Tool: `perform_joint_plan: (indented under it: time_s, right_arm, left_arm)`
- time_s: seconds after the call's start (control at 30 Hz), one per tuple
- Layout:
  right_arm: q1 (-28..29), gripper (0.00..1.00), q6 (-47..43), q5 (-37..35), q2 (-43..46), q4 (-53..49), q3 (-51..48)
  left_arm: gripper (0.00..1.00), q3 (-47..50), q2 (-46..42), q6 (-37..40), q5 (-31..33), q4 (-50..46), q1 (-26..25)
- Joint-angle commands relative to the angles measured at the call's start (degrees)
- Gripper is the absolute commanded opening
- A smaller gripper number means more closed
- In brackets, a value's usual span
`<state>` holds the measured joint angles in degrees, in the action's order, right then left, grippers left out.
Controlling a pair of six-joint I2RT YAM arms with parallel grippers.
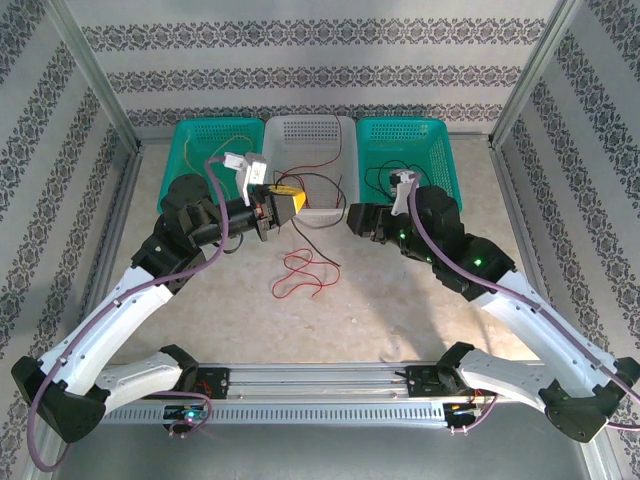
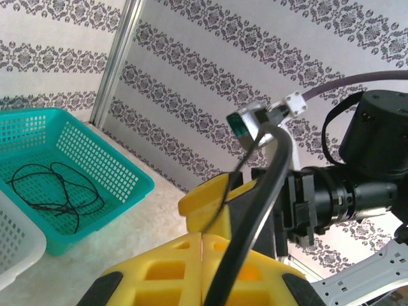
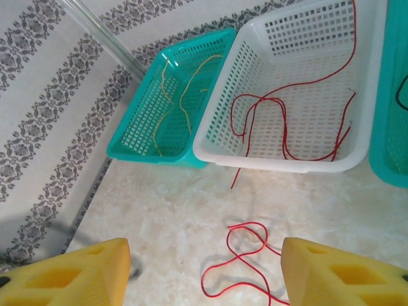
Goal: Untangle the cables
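the surface [image 1: 400,310] is wide and pale, with three baskets along the top of the overhead view. some cables [image 3: 299,86] lie in them. the white basket [image 1: 312,125] sits in the top middle and the teal basket [image 1: 440,140] at the upper right.

my left tool [image 1: 287,205] is in the middle, just under the white basket. its fingers are pinched narrow. i think it holds the black cable [image 1: 318,250], which trails down to the right. my right tool [image 3: 205,255] is spread wide and holds nothing. the red cable [image 1: 300,275] lies curled on the surface, low in the middle of the right wrist view.

to do this well, i should lift the black cable slowly, so it slides free and does not drag the red one. the right tool could hold the red cable down.

i cannot see if these two cables cross. in my left wrist view the pinch spot is blurry and cut off at the bottom.
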<state>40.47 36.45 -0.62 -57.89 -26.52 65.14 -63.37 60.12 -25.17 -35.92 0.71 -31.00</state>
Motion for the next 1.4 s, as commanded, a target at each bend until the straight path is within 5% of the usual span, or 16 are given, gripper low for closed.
perform_joint_plan:
  time_s: [0.0,0.6,1.0,1.2,1.37]
  right_arm:
    - [1.56,0.66,1.64,0.47,-0.56,3.66,-0.9]
    - [1.34,0.72,0.73,0.53,5.53,6.22,-2.79]
    - [4.54,0.7,-4.22,10.49,6.28,11.59,-1.18]
    - [7.19,0.59,-5.6,7.65,2.28,10.34,0.65]
    - [7.34,0.29,-5.84,6.82,1.38,10.09,1.1]
  left_arm:
    - [0.0,-1.81,-1.17,-1.07,-1.34,3.56,0.6]
    - [0.0,-0.27,-1.34,-2.53,-0.05,6.27,0.68]
    - [0.0,1.06,-0.71,-4.83,0.06,9.56,0.67]
    - [0.0,1.2,-0.89,-4.9,-0.05,9.53,0.59]
    - [0.0,1.14,-1.46,-4.1,0.14,8.56,0.66]
